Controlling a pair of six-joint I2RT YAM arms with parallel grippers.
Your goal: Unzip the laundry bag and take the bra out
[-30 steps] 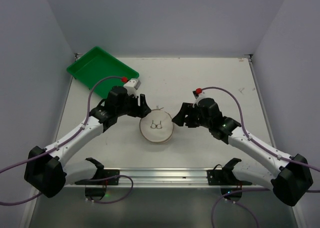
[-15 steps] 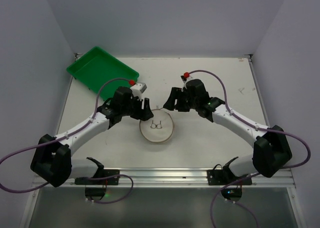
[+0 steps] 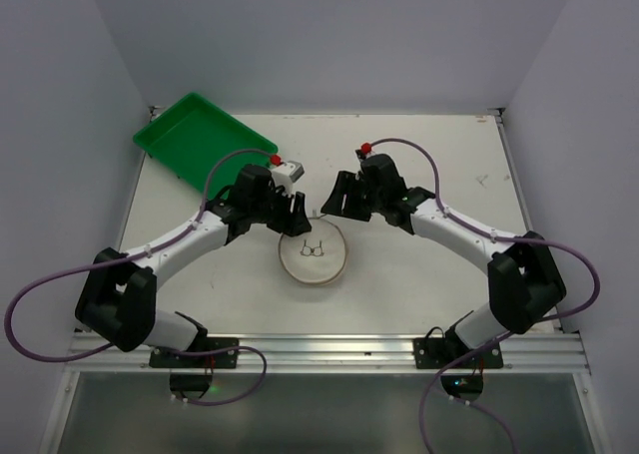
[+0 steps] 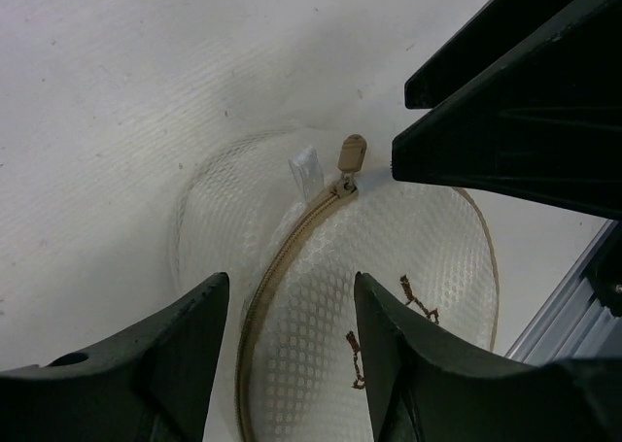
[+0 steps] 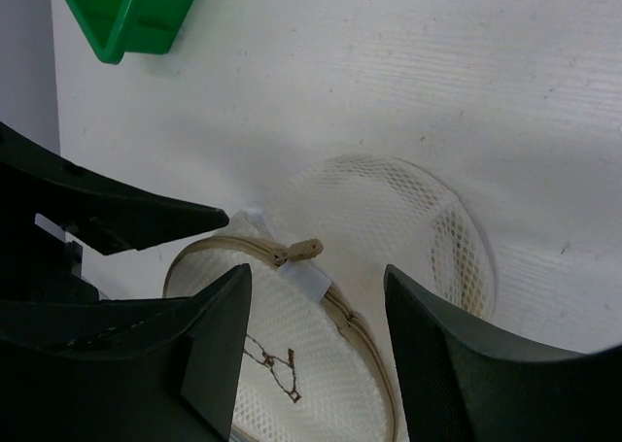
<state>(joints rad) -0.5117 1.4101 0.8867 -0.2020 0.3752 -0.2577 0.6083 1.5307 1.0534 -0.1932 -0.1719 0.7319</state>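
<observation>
The laundry bag (image 3: pixel 314 252) is a small cream mesh cylinder lying mid-table, its round lid carrying a black bra drawing. Its tan zip runs round the rim and is zipped up to the pull (image 4: pixel 351 153) at the far edge, also seen as the pull (image 5: pixel 301 252). My left gripper (image 3: pixel 297 218) hovers open over the bag's far-left rim, and the rim and lid (image 4: pixel 389 296) show between its fingers. My right gripper (image 3: pixel 334 200) hovers open over the far-right rim, close to the pull. The two grippers' tips almost meet above the pull. The bra is hidden.
A green rectangular tray (image 3: pixel 200 140) sits at the back left, and its corner (image 5: pixel 126 10) shows in the right wrist view. The metal rail (image 3: pixel 319 349) with the arm bases runs along the near edge. Grey walls close in both sides.
My right arm has swung from the bag's right side to its far rim. The left gripper has edged right toward the zip pull. The bag has not moved.
</observation>
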